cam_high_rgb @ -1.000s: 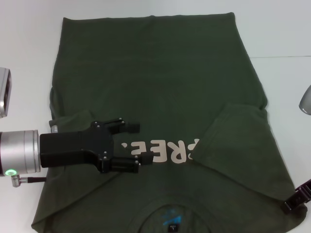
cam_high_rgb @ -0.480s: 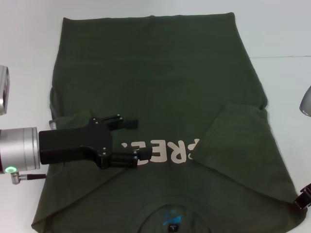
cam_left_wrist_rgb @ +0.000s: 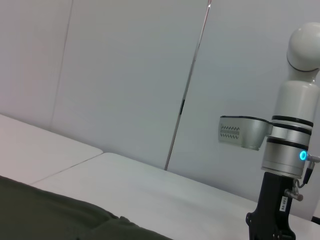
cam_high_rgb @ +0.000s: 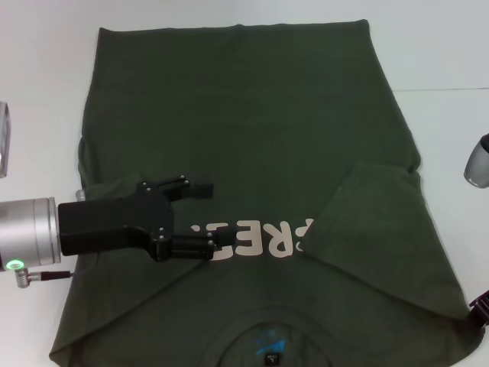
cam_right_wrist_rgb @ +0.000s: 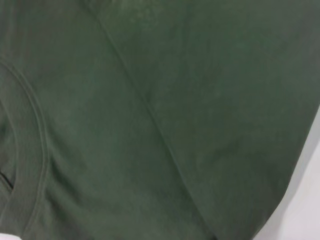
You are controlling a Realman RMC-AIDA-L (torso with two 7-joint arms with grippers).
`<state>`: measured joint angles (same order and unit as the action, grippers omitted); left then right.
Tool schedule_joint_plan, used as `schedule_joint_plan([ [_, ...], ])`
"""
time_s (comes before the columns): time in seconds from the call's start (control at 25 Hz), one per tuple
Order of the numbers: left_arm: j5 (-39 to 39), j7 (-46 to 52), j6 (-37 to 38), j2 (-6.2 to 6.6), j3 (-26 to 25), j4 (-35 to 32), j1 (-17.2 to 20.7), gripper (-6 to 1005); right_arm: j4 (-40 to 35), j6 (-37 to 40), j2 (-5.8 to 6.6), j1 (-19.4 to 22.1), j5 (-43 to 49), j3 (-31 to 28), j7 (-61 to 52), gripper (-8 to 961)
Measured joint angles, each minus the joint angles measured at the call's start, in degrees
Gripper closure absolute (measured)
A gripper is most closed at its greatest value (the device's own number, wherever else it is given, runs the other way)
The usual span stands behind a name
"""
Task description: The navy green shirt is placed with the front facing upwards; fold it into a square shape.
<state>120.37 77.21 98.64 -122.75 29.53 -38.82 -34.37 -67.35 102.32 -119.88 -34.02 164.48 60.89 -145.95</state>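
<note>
Head view: left gripper (cam_high_rgb: 205, 218), jaws spread, is hovering over shirt (cam_high_rgb: 252, 115) beside the lettering (right gripper's state: cannot tell), collar nearest robot.

dark olive-green matt cotton-like cloth shirt (cam_high_rgb: 252, 115) | black matt plastic-looking left gripper (cam_high_rgb: 210, 218) | smooth white tabletop (cam_high_rgb: 46, 76)

The left gripper (cam_high_rgb: 202, 218) covers part of the end of the shirt's (cam_high_rgb: 252, 115) word. The bottom edge cuts off the collar. Only a bit of the right gripper (cam_high_rgb: 480, 310) shows.
</note>
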Motion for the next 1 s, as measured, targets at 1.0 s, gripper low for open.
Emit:
schedule_joint_plan([
  [1.0,19.3,61.9,11.0,2.56,-4.7,-38.6,5.5,50,-1.8,-1.5,0.24,-1.5,-3.1,-0.9,3.0,932],
])
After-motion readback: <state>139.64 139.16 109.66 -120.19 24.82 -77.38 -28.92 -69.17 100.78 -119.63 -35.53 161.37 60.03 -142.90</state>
